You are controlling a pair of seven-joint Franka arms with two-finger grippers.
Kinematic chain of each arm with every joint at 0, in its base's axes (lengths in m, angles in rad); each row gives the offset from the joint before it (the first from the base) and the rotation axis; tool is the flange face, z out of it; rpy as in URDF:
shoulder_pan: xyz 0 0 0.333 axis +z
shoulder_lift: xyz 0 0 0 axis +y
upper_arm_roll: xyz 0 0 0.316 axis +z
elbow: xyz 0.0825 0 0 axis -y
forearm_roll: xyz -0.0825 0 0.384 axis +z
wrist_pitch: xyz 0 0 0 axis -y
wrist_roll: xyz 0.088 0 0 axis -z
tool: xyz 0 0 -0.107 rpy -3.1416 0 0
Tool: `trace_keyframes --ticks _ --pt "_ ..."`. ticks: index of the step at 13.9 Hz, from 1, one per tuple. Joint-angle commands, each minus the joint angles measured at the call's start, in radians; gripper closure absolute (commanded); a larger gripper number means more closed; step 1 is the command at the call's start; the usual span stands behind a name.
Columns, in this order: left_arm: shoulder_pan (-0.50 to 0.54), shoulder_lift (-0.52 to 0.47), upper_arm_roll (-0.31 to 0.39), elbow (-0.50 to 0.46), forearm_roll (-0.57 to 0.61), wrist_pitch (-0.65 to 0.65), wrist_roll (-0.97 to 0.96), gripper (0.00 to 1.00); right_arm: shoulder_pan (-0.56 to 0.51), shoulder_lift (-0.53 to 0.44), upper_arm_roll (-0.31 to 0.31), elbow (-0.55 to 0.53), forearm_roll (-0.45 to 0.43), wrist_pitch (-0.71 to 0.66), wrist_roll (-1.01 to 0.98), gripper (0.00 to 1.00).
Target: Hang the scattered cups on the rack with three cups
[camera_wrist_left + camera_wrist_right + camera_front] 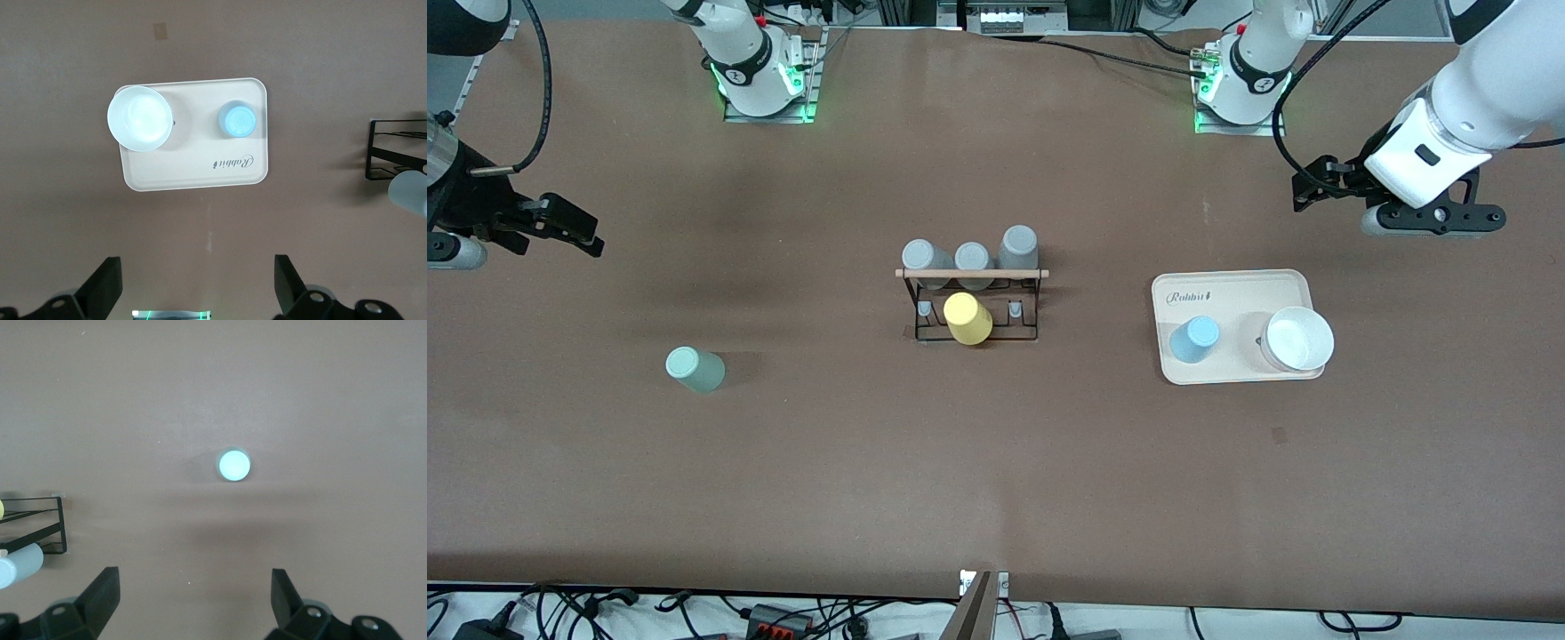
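Observation:
The pale mint-green cup (694,369) stands mouth-down on the bare table toward the right arm's end; it also shows in the right wrist view (235,465). The light blue cup (1194,340) stands mouth-down on the beige tray (1232,289), and shows in the left wrist view (237,120). The black wire rack (971,274) with a wooden rod stands mid-table and carries three grey tumblers and a yellow tumbler (967,318). My right gripper (574,229) (193,593) is open and empty, high over the table's right-arm end. My left gripper (1307,188) (197,280) is open and empty, high over the table by the tray.
A white bowl (1298,338) sits on the tray beside the blue cup, also seen in the left wrist view (139,118). The rack's end shows in both wrist views (393,150) (40,527). Brown table surface lies around the mint cup and between rack and tray.

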Motion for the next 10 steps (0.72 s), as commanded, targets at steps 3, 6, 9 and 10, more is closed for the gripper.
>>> trace_keyframes --ticks 3,6,9,10 --pt "0.005 -0.022 0.009 -0.019 -0.027 0.006 0.042 0.0 -0.01 0.016 0.004 0.061 -0.017 -0.026 -0.012 0.0" --pt "0.005 -0.019 0.011 -0.018 -0.027 0.006 0.042 0.0 -0.01 0.016 0.004 0.058 -0.017 -0.026 -0.008 0.0" --pt "0.004 0.033 0.011 0.034 -0.019 -0.001 0.039 0.0 -0.001 0.015 0.002 0.061 -0.043 -0.047 -0.005 0.0" --pt "0.004 0.066 0.011 0.072 -0.019 -0.013 0.037 0.0 0.001 0.015 0.005 0.06 -0.064 -0.047 -0.005 0.0"
